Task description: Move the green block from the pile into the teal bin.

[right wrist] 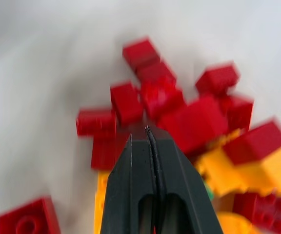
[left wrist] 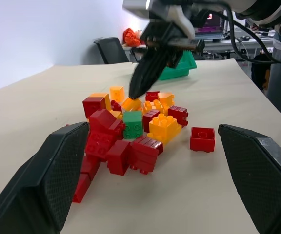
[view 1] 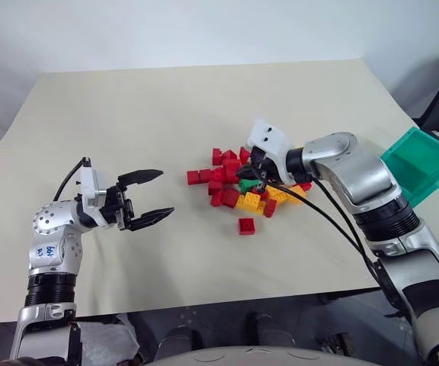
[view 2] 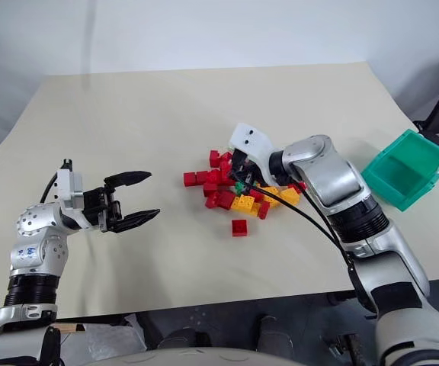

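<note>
Surface (view 1: 166, 114): tan, carrying the pile (view 1: 242, 183) near its middle.
Teal bin (view 1: 418, 164): at the edge, well right of the pile.
Right gripper (left wrist: 136, 92): fingers pressed together, empty, poised over the pile.
Left gripper (view 1: 155, 194): fingers spread, left of the pile.
Green block (left wrist: 132, 124): in the pile; the left wrist view shows it whole.

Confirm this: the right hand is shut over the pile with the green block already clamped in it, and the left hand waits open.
Wrong on one point. The right hand is shut over the pile but empty; the green block lies among the bricks, as the left wrist view shows. The left hand does wait open.
</note>
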`<state>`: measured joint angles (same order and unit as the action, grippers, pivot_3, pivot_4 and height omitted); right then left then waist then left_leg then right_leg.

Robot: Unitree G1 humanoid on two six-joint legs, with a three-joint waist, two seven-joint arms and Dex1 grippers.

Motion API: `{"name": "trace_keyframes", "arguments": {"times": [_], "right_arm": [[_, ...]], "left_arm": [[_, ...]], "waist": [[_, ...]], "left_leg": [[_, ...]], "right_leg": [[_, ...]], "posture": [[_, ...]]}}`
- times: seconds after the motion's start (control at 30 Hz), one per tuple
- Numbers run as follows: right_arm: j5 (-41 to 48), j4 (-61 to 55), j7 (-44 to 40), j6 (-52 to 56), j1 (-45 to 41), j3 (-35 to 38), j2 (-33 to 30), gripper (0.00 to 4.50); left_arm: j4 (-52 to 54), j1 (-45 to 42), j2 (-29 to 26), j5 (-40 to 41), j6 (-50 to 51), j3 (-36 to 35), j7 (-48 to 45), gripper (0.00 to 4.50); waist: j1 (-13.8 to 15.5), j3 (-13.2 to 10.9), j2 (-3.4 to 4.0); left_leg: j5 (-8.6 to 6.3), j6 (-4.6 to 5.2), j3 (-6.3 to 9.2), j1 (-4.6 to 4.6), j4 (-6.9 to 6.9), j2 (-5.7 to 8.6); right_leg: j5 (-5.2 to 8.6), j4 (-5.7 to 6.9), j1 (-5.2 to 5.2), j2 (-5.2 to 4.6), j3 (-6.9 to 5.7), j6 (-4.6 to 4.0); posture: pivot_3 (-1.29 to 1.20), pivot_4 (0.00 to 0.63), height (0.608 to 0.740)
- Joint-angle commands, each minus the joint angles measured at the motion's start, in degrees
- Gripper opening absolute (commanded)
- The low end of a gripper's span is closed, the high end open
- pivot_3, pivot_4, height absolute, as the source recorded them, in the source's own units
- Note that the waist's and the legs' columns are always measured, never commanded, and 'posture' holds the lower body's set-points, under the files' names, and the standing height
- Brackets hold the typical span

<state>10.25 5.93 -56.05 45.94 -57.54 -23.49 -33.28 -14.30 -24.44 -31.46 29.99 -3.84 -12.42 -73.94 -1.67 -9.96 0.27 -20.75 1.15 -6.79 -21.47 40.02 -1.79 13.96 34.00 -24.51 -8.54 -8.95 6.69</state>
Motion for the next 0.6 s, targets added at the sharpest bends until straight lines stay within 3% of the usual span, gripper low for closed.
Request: {"name": "trace_keyframes", "arguments": {"times": [0.03,0.27,0.5,0.6], "right_arm": [[-5.27,6.02,-3.53,-6.82,-2.42,-4.16,-0.62,0.41],[-9.40,10.62,-8.70,-12.25,-5.80,-4.92,-0.90,2.48],[-14.52,16.31,-14.24,-17.58,-8.79,-7.19,-0.72,2.48],[-16.86,20.46,-15.50,-22.02,-10.66,-8.12,0.17,3.07]], "left_arm": [[2.00,0.64,0.14,0.91,-0.85,-0.71,0.72,4.50],[2.88,1.29,-0.11,1.21,-0.62,-0.86,1.13,4.50],[3.54,1.80,-0.09,1.36,-0.51,-0.76,1.10,4.50],[3.65,1.85,-0.01,1.29,-0.58,-0.69,1.09,4.50]], "waist": [[-0.14,0.00,0.00],[-0.19,0.00,0.01],[-0.03,-0.01,0.01],[-0.17,-0.01,0.01]], "left_leg": [[0.00,-0.01,0.00,0.01,0.00,0.00],[0.01,-0.02,-0.05,0.01,0.00,-0.01],[0.01,-0.02,-0.04,0.00,0.01,0.00],[0.01,-0.02,-0.05,0.01,0.01,0.00]], "right_leg": [[0.00,0.01,0.00,0.01,-0.01,0.00],[0.00,0.01,-0.03,0.00,0.02,0.00],[0.00,0.00,-0.02,0.00,0.01,0.00],[0.00,0.01,-0.02,0.00,0.01,0.00]], "posture": [[0.00,0.150,0.740],[0.00,0.150,0.740],[0.00,0.150,0.740],[0.00,0.150,0.740]]}}
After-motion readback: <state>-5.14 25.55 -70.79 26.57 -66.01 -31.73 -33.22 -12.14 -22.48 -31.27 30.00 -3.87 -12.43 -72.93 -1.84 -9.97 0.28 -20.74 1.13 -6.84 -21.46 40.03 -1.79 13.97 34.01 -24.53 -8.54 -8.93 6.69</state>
